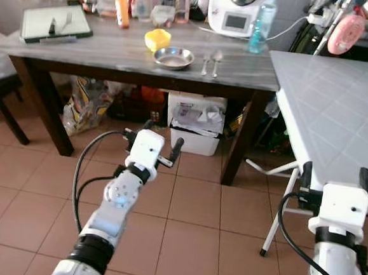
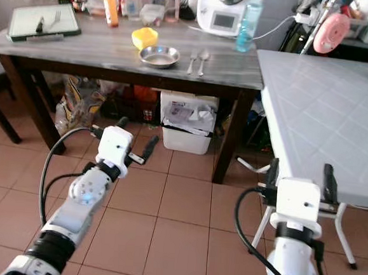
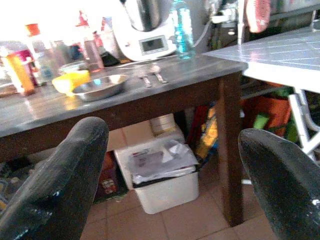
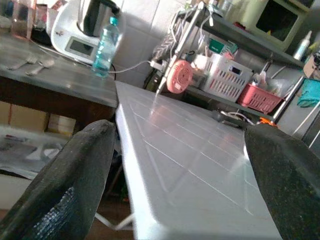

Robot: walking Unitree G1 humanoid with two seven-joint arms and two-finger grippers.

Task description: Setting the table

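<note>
Left eye view: you are at the approach step. Your left gripper point(image 1: 161, 147) and right gripper point(image 1: 337, 178) hang spread and empty above the floor, well short of the bowl point(image 1: 174, 58) and spoons point(image 1: 211, 62) on the dark table point(image 1: 113, 59).

Left wrist view: the bowl point(image 3: 98, 86) looks empty. Next you probably need to step closer and reach for it.

Right wrist view: fingers point(image 4: 70, 190) parted beside the white table point(image 4: 190, 170).

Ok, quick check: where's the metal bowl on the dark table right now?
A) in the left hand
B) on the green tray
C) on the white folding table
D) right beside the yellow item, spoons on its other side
D: the metal bowl sits on the dark table just in front of the yellow item, with two spoons beside it.
</note>
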